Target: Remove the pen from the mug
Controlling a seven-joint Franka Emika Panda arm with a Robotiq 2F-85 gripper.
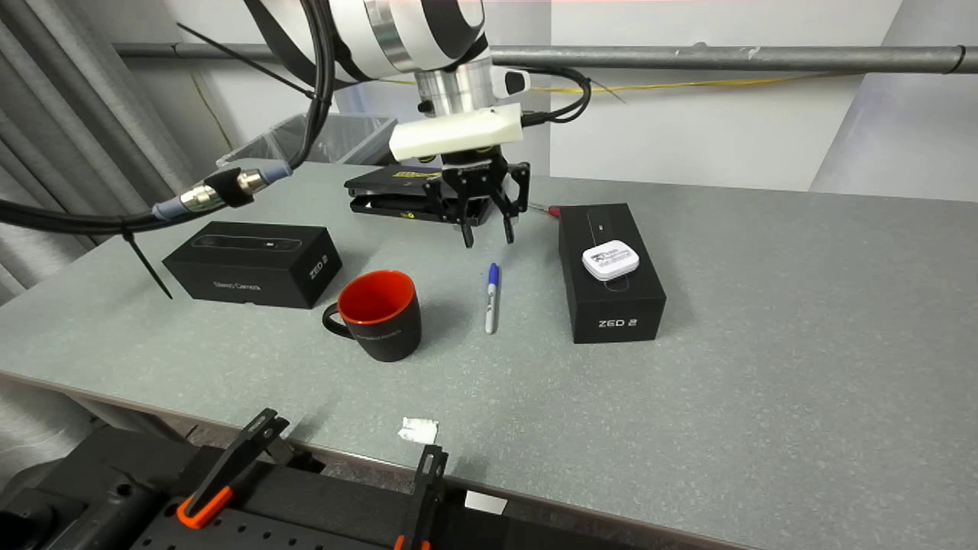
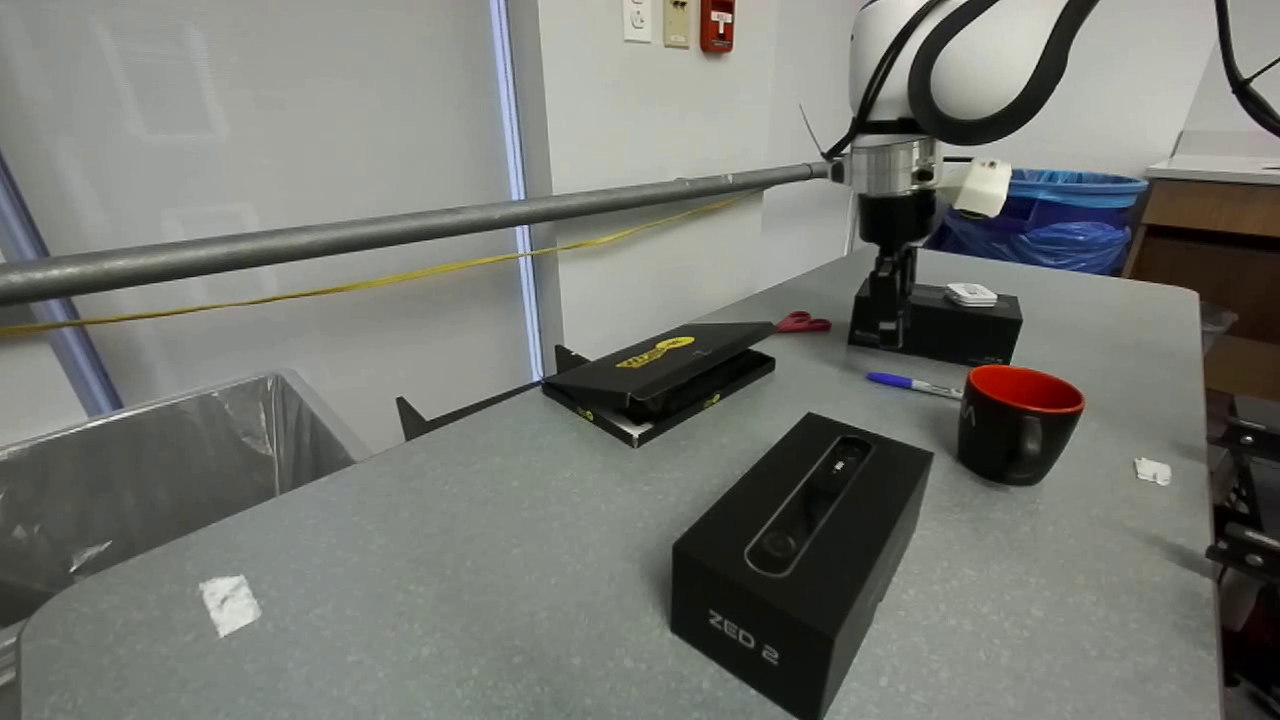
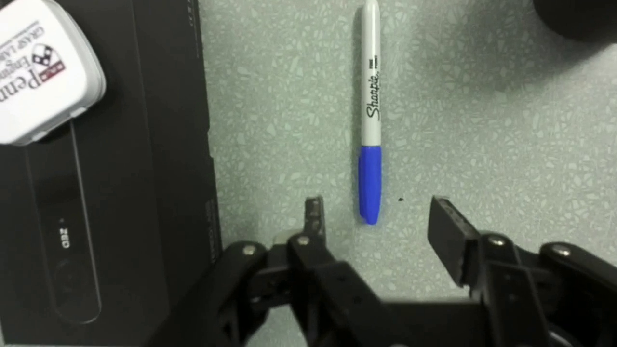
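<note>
Blue-capped Sharpie marker (image 3: 370, 111) lies upper centre of wrist view, outside the red-lined black mug (image 1: 391, 333). Gripper (image 1: 489, 241): jaws parted, empty. Risk: off-centre descent could strike the marker, rolling it.

Wrist view, top ctr: pen (image 3: 370, 113) reads "Sharpie" & "FINE POINT". Upper L: white tin (image 3: 46, 72) w/ upside-down text, "Penn", "Engin" (cut off) & "GRASP LAB". In an exterior view, R of ctr: black box (image 1: 613, 304), "ZED 2" on end. L: camera box (image 1: 252, 264), "Stereo Camera" on side; its end says "ZED 2" in both exterior views. Text on mug (image 1: 382, 325) too small to read.
</note>
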